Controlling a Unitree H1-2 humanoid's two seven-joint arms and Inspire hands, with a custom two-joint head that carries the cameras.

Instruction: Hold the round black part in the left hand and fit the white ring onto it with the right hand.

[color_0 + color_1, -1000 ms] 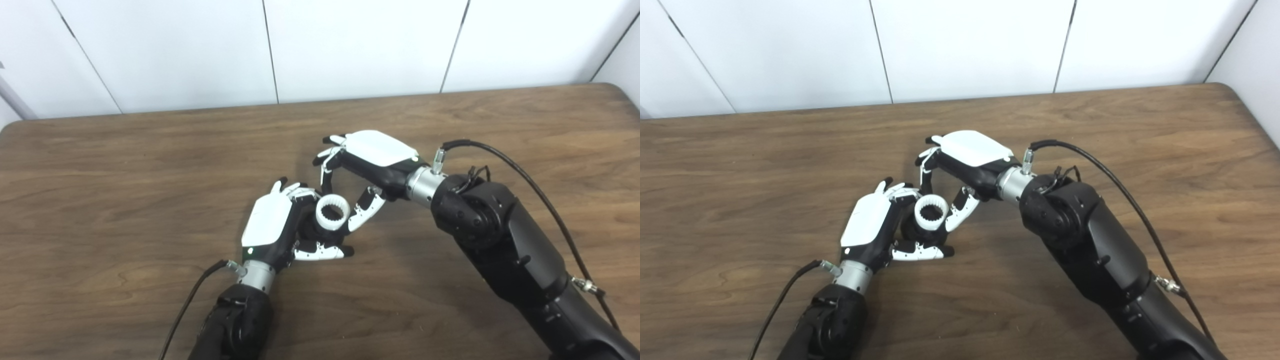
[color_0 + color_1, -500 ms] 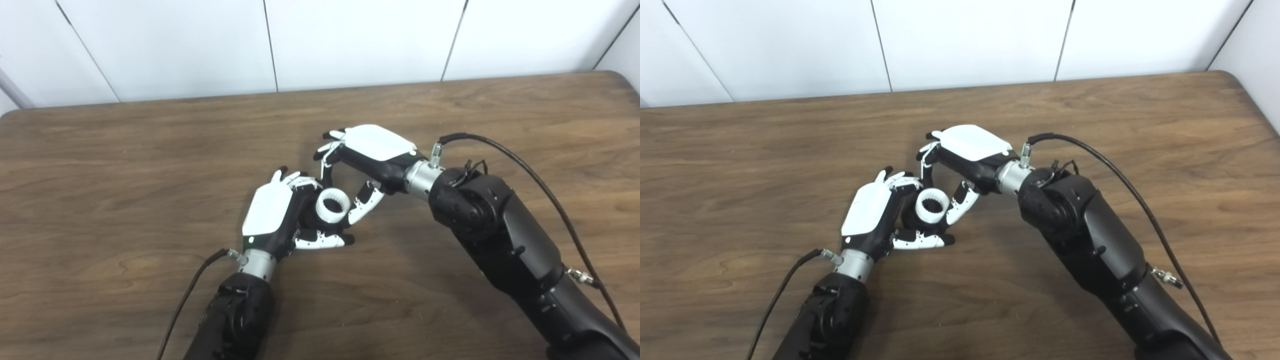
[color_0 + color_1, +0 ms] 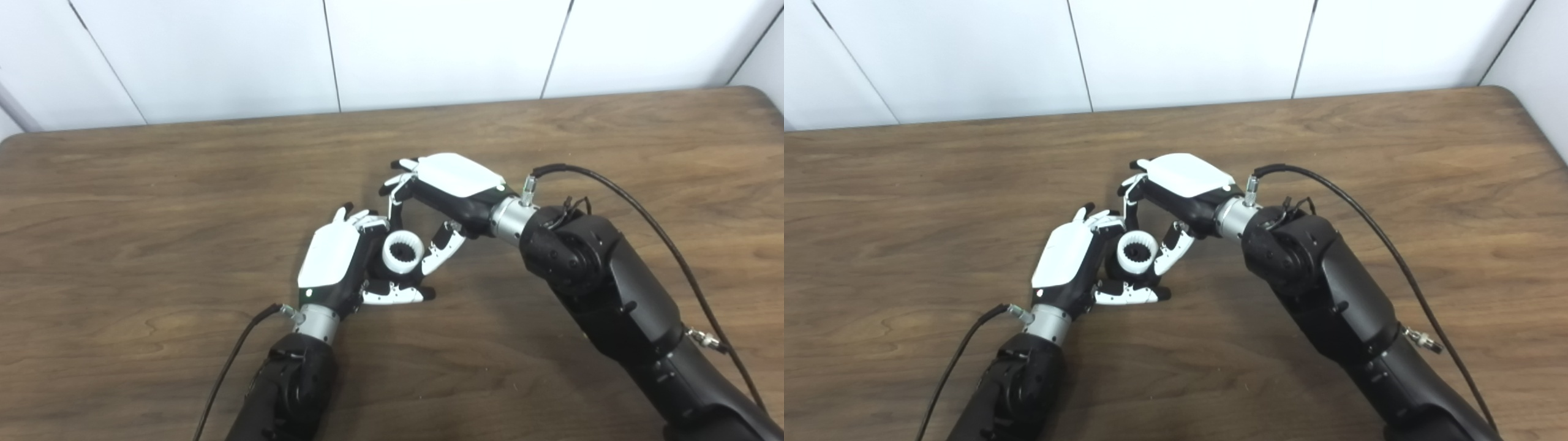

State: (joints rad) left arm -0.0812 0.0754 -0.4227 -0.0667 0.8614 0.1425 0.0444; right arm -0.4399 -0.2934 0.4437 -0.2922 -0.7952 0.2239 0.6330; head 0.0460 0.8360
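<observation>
My left hand lies on its side on the table, shut on the round black part, which is mostly hidden between its fingers and thumb. The white toothed ring sits on top of the black part, its opening facing up. My right hand reaches in from the right above it. One of its fingers comes down at the ring's far side and its thumb presses the ring's right side, so it pinches the ring. The same shows in the right eye view, with the ring between both hands.
The brown wooden table runs to a white panelled wall at the back. A black cable loops off my right wrist and another trails from my left wrist.
The camera tilted down early on. Since then my right hand has moved slightly left and lower with the ring, which now sits closer into my left hand on the black part.
</observation>
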